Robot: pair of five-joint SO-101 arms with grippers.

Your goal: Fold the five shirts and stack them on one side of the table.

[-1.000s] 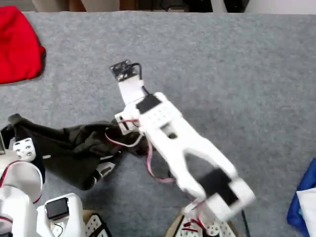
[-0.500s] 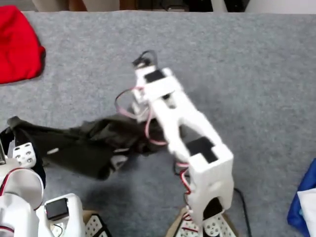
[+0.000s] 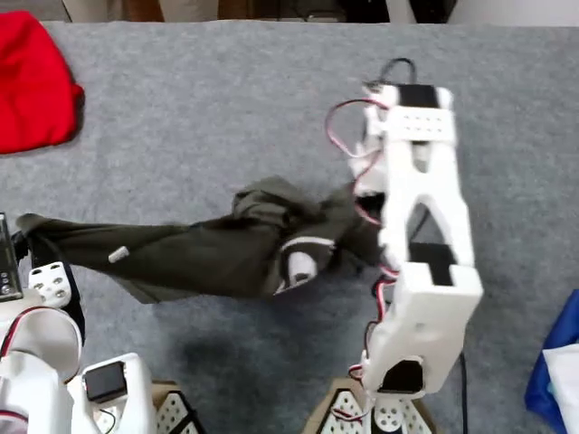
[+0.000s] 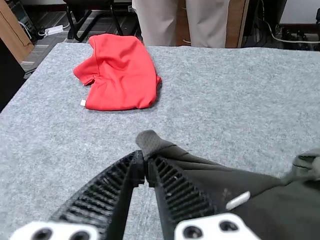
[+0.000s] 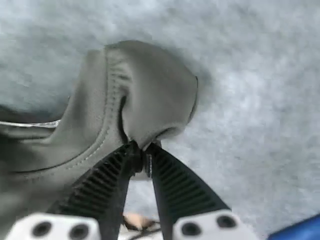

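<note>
While pinched at both ends, dark shirt [image 3: 217, 258]: spans the near-middle of the table [image 3: 181, 108] between the two arms, twisted and bunched toward its right end.
Left gripper [image 4: 145, 159]: fingers clamped on a fold at the shirt's left end, near the table's left edge. Judged to anchor that end.
Right gripper [image 5: 140, 150]: fingers clamped on a stitched hem. Judged to draw the cloth taut so that it can be laid flat.
Red shirt [image 3: 32, 81]: crumpled at the far left corner, well apart from the dark shirt.
Blue fabric [image 3: 561, 362]: at the near right edge, possibly another shirt.
Open room: bare grey felt across the centre and far right, ample for spreading.
Edge caution: the left end has little margin, so spread toward the centre.
</note>
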